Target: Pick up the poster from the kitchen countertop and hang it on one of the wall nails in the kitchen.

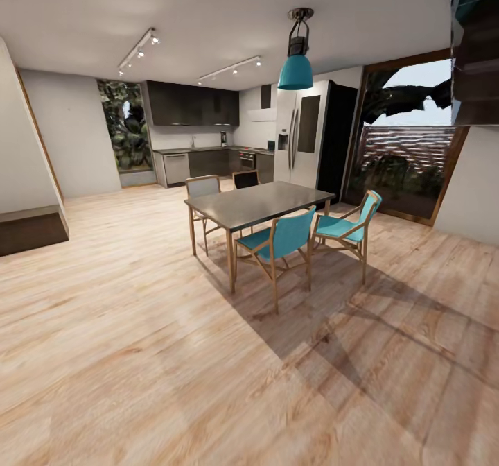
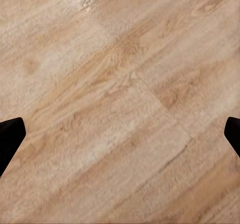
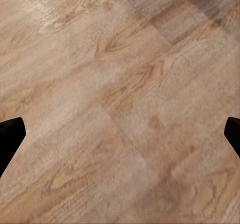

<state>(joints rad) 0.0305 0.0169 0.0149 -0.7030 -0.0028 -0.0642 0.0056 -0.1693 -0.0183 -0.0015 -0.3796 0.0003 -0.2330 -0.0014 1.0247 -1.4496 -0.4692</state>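
Head view gives me a dining table (image 1: 260, 202) with 4 chairs; beyond it, against the far wall, sits the kitchen countertop (image 1: 208, 150). I can't make out the poster from here. Both wrist views show wooden floor (image 2: 120, 104) between dark fingertips (image 2: 10, 134) spread wide: left jaws open, right jaws open.
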